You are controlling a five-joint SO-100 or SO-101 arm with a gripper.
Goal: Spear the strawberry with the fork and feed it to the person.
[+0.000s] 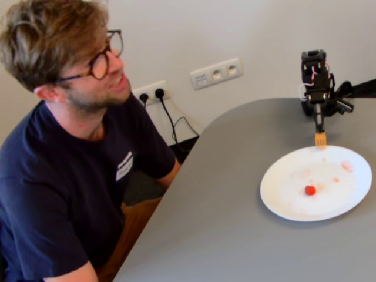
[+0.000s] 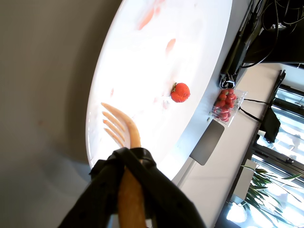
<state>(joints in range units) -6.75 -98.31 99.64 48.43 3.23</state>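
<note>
Grey table (image 1: 223,194), white wall (image 1: 258,29) behind.

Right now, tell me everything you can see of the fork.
The fork is small and pale yellowish-tan, looking like wood or plastic, with four short tines. Its handle is wrapped in black material at the arm's end, so part of it is hidden. In the fixed view it hangs tines down at the far rim of the white plate, and nothing is speared on it. The strawberry lies apart from it on the plate.
</note>
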